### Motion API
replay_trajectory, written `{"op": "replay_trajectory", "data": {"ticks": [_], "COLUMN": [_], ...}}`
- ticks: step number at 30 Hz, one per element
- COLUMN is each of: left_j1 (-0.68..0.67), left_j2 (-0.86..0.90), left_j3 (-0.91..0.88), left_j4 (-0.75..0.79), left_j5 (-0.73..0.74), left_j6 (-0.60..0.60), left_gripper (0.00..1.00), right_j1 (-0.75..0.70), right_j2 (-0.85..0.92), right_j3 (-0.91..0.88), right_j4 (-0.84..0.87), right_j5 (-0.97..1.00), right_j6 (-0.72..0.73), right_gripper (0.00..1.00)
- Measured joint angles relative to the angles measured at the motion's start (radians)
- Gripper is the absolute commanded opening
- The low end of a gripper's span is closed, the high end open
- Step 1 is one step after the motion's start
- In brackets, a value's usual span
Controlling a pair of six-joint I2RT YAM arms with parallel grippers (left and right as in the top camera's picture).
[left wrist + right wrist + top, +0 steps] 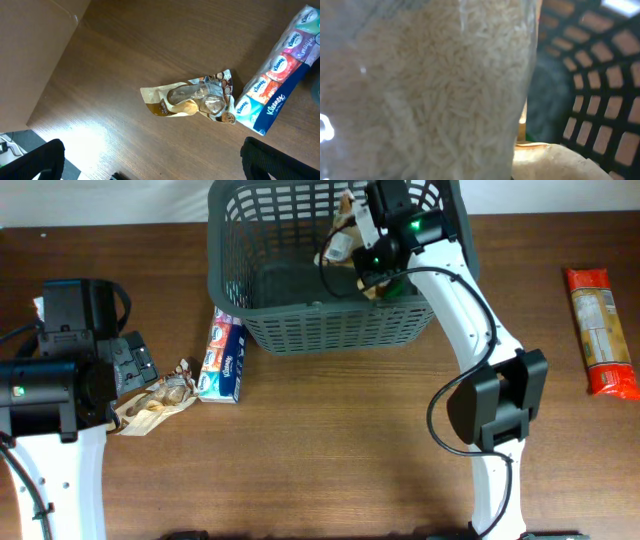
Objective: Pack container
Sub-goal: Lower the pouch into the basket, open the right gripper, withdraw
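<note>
Basket (320, 330) sits far centre of table. Right gripper (362, 252) over its right half, fingers pinched on rice bag (420, 90). Left gripper (128, 365) at left, fingers spread wide, holding nothing, near snack packet (195, 97) and tissue pack (272, 87) just beside it.

On the brown wooden table (330, 440) I read three loose items.
1. A Kleenex tissue multipack (222, 360) lies flat, left of centre.
2. A crumpled gold snack packet (155, 402) lies to the multipack's left, meeting one of its corners.
3. A red pasta packet (600, 330) lies at the far right, well apart from both.

A clear rice bag (420, 90) fills my right wrist view.
</note>
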Motion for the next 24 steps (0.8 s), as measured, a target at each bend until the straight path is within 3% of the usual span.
{"op": "replay_trajectory", "data": {"ticks": [1, 2, 3, 4, 7, 12, 18, 20, 23, 24], "left_j1": [0.0, 0.0, 0.0, 0.0, 0.0, 0.0, 0.0, 0.0, 0.0, 0.0], "left_j2": [0.0, 0.0, 0.0, 0.0, 0.0, 0.0, 0.0, 0.0, 0.0, 0.0], "left_j3": [0.0, 0.0, 0.0, 0.0, 0.0, 0.0, 0.0, 0.0, 0.0, 0.0], "left_j4": [0.0, 0.0, 0.0, 0.0, 0.0, 0.0, 0.0, -0.001, -0.003, -0.003], "left_j5": [0.0, 0.0, 0.0, 0.0, 0.0, 0.0, 0.0, 0.0, 0.0, 0.0], "left_j6": [0.0, 0.0, 0.0, 0.0, 0.0, 0.0, 0.0, 0.0, 0.0, 0.0], "left_gripper": [0.99, 0.99, 0.99, 0.99, 0.99, 0.99, 0.99, 0.99, 0.99, 0.99], "right_j1": [-0.005, -0.011, -0.016, -0.02, -0.026, -0.026, -0.025, -0.025, -0.027, -0.031], "right_j2": [0.0, 0.0, 0.0, 0.0, 0.0, 0.0, 0.0, 0.0, 0.0, 0.0], "right_j3": [-0.013, -0.023, -0.029, -0.03, -0.031, -0.031, -0.011, 0.037, 0.19, 0.253], "right_j4": [0.0, 0.0, 0.001, 0.001, 0.008, 0.012, -0.026, -0.061, -0.129, -0.152], "right_j5": [0.0, 0.0, 0.0, 0.001, 0.003, 0.003, 0.004, 0.003, 0.004, 0.006], "right_j6": [-0.001, 0.0, 0.0, 0.0, 0.003, 0.003, 0.002, 0.003, 0.002, 0.001], "right_gripper": [0.05, 0.18, 0.38, 0.46, 0.47, 0.67, 0.77, 0.8, 0.99, 0.99]}}
